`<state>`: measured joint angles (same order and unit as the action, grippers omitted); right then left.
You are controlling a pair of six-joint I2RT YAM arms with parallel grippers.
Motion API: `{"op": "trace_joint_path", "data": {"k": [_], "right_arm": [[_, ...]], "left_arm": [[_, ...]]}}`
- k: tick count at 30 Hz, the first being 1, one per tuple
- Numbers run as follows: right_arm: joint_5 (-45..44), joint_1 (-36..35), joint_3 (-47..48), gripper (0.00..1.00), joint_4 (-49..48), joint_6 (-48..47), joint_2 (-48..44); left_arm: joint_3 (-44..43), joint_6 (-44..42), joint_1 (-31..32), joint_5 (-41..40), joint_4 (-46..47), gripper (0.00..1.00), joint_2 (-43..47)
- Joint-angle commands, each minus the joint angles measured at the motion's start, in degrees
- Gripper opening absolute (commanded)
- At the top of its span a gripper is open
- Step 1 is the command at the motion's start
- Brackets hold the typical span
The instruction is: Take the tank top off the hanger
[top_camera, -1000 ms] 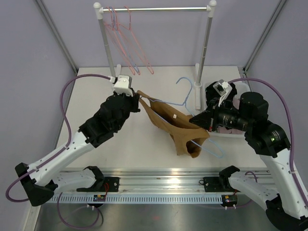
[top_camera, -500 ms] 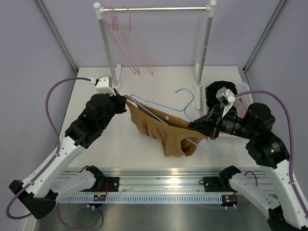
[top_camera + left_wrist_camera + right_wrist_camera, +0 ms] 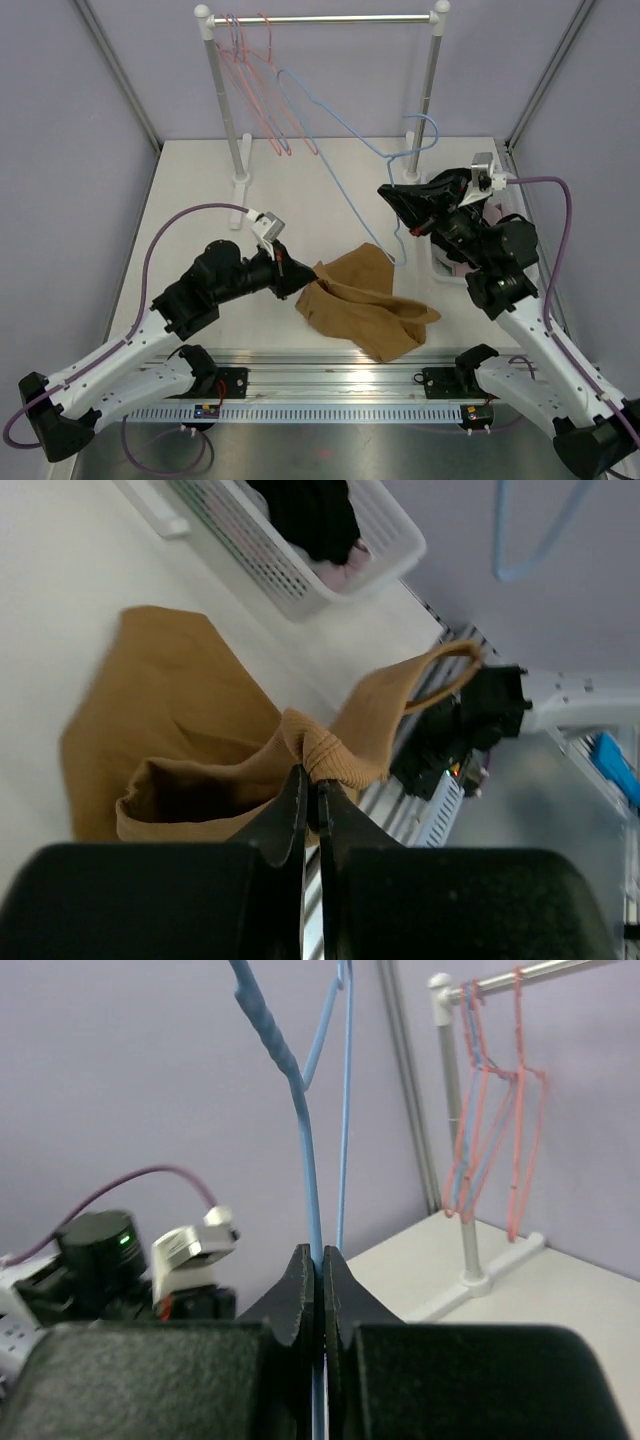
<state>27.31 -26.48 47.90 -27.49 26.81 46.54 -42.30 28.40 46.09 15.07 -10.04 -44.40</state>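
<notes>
The tan tank top hangs from my left gripper over the table near the front edge, free of the hanger. My left gripper is shut on its ribbed edge at its left end, well above the table. My right gripper is shut on the wire of the blue hanger and holds it high above the table, in front of the rack. In the right wrist view the blue wire runs up between the closed fingers.
A clothes rack with pink and blue hangers stands at the back. A white basket with dark clothes sits at the right, also in the left wrist view. The rail runs along the front edge.
The tank top has come off the hanger and is still held up by my left gripper. My right gripper lifted the blue hanger up and back. My left gripper moved down and toward the front with the top.
</notes>
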Motion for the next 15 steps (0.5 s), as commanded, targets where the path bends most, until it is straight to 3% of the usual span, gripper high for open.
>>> {"op": "trace_joint_path", "data": {"k": [1, 5, 9, 10, 13, 15], "right_arm": [[-9.4, -0.2, 2.7, 0.0, -12.4, 1.9, 4.5], [-23.5, -0.2, 15.4, 0.0, 17.9, -5.2, 6.6], [-31.1, -0.2, 26.2, 0.0, 37.1, -8.8, 11.4], [-32.2, -0.2, 27.7, 0.0, 42.2, -10.0, 12.4], [-35.2, -0.2, 34.9, 0.0, 51.4, -11.4, 17.6], [-35.7, -0.2, 41.4, 0.0, 55.2, -12.3, 22.4]], "left_arm": [[0.8, -0.8, 1.6, -0.4, 1.9, 0.0, 0.9], [-2.0, -0.5, 1.6, -15.5, -9.4, 0.0, 1.8], [-6.6, -1.2, 1.6, -23.8, -18.2, 0.24, 2.8], [-8.6, -1.5, 1.6, -25.5, -21.6, 0.4, 3.0], [-12.2, -2.3, 1.6, -29.2, -29.2, 0.65, 3.7], [-15.3, -3.3, 1.7, -31.2, -32.7, 0.74, 4.6]]}}
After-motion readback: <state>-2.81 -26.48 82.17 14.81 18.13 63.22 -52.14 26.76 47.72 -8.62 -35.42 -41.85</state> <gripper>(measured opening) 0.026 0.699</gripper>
